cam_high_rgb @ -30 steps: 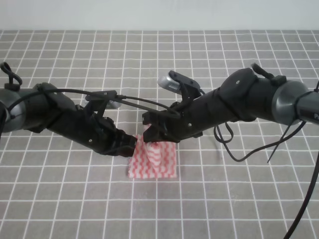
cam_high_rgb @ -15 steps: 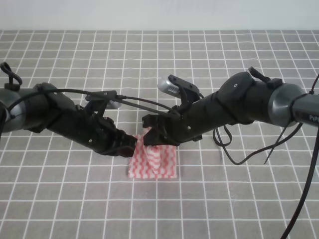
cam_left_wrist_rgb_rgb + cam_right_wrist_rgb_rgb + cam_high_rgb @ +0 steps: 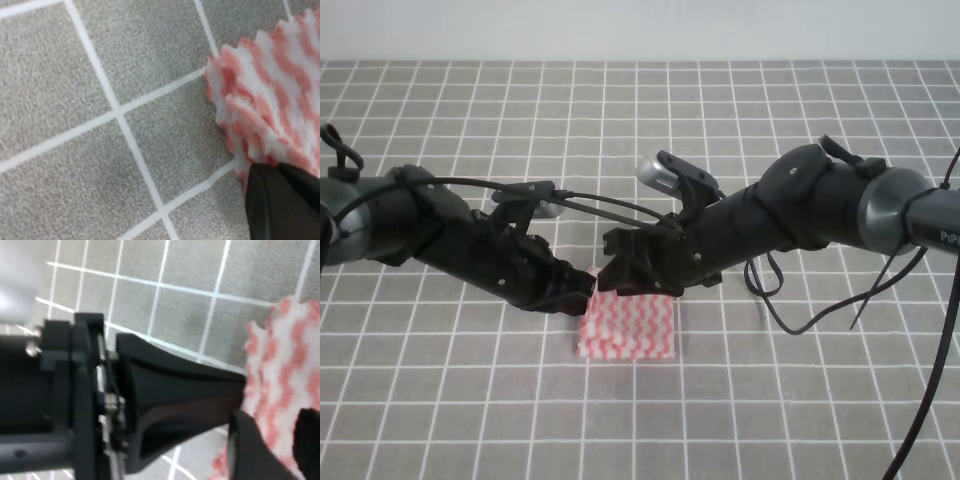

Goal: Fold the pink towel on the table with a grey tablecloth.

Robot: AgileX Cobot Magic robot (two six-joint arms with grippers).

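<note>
Now only the left gripper [image 3: 582,290] is pinching the pink towel [image 3: 627,328], fingers clamped on its top edge.

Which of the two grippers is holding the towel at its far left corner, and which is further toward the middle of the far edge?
The left gripper is at the pink towel's far left corner. The right gripper sits further along the far edge, toward the middle.

pale wall [image 3: 640,28] beyond the far edge
</note>
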